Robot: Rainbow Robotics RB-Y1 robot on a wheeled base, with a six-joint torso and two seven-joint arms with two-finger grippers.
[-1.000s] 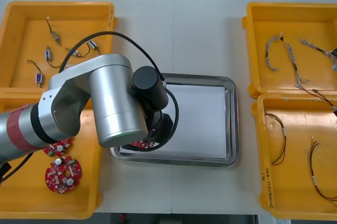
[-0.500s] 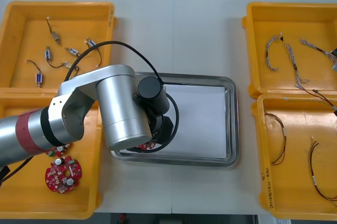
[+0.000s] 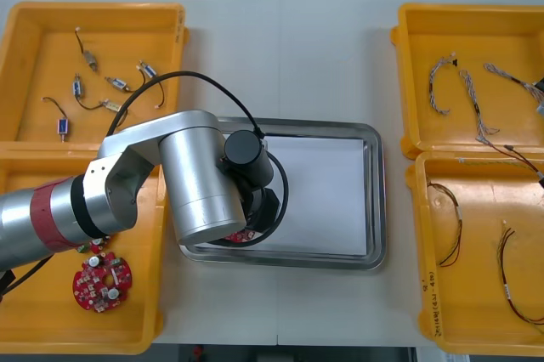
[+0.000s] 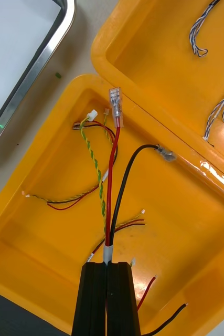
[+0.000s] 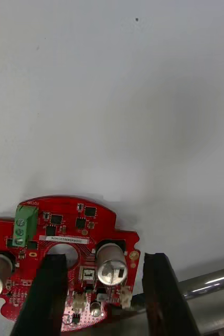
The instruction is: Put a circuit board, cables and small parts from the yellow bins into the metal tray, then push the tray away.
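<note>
Circuit board (image 5: 64, 231) lies in the tray (image 3: 376, 200) between the parted fingers (image 5: 51, 283) of my left gripper (image 5: 104, 257) (right gripper (image 4: 110, 268) clamps a cable (image 4: 113, 157) over its bin (image 4: 185, 220)); small parts (image 3: 124, 85), push remain.

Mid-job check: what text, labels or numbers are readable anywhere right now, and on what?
"4.(50)", roughly, handwritten on the rim of the yellow bin under the right gripper, which grips a red and black cable.
White label on the circuit board at the left gripper, in the metal tray: too small to read.
Nothing else legible.
</note>
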